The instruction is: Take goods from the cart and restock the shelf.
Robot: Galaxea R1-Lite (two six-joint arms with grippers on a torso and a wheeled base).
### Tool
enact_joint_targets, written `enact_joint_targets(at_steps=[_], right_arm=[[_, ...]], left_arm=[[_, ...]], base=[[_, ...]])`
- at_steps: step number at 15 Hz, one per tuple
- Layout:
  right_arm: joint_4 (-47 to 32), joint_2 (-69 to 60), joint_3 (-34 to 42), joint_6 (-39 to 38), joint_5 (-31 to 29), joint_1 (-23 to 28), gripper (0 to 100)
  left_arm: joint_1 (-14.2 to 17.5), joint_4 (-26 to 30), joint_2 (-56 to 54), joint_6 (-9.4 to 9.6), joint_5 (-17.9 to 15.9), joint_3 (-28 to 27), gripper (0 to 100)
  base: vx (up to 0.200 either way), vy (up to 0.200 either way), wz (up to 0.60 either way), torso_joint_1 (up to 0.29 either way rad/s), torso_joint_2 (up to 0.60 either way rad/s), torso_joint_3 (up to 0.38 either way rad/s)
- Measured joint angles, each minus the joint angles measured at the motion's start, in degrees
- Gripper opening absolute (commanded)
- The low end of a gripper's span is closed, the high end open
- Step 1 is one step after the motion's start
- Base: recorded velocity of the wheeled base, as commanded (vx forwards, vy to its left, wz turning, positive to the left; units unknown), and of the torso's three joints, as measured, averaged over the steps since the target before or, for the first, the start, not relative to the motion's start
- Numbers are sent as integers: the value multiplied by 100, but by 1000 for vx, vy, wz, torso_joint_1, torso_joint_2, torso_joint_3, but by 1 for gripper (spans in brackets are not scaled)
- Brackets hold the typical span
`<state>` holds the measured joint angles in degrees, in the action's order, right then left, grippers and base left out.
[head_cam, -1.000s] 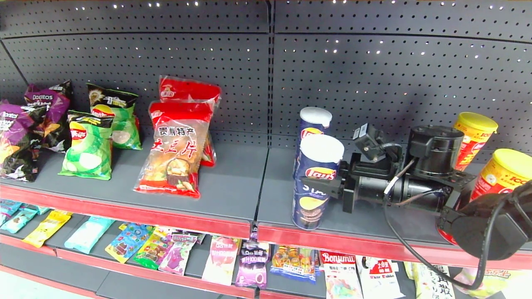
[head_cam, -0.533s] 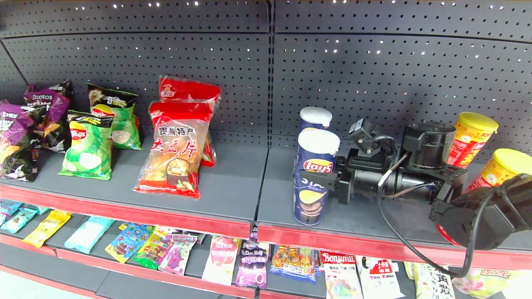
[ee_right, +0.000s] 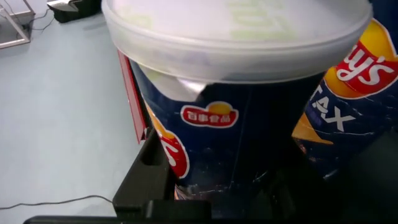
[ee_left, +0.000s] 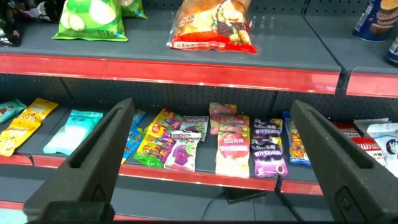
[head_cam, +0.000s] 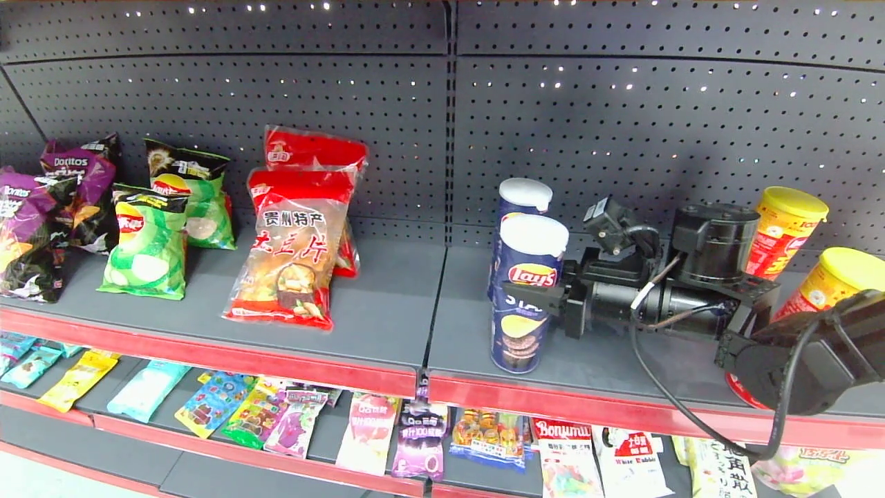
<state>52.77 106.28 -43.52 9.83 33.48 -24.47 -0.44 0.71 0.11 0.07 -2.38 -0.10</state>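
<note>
A dark blue chips can (head_cam: 527, 290) with a white lid stands upright near the front edge of the grey shelf (head_cam: 394, 304), right of the shelf's seam. My right gripper (head_cam: 531, 297) comes in from the right and is shut on its middle. In the right wrist view the can (ee_right: 249, 124) sits close up in my right gripper (ee_right: 261, 186). A second blue can (head_cam: 523, 197) stands directly behind it. My left gripper (ee_left: 211, 168) is open and holds nothing, low in front of the lower shelf of candy packets (ee_left: 230, 140).
Two red canisters with yellow lids (head_cam: 788, 225) (head_cam: 833, 283) stand right of my arm. Red snack bags (head_cam: 294, 256), green chip bags (head_cam: 148, 242) and purple bags (head_cam: 41, 214) fill the left of the shelf. Bare shelf lies between the red bags and the cans.
My right gripper has carried the blue can a little further back over the shelf; over the last half second it has barely shifted.
</note>
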Motion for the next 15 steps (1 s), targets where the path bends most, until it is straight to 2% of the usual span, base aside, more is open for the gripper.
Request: enact_joint_targets(at_steps=[13,14,15], right_arm=[[49,72,155,29,11,13,0],[88,78,182,32,11,13,100],[117,91,196,29,13,9,100]], left_arm=[[0,0,0,2,0,0,100],[0,0,0,2,0,0,100],[0,0,0,2,0,0,100]], base=[[0,0,0,0,0,0],[0,0,0,0,0,0],[0,0,0,0,0,0]])
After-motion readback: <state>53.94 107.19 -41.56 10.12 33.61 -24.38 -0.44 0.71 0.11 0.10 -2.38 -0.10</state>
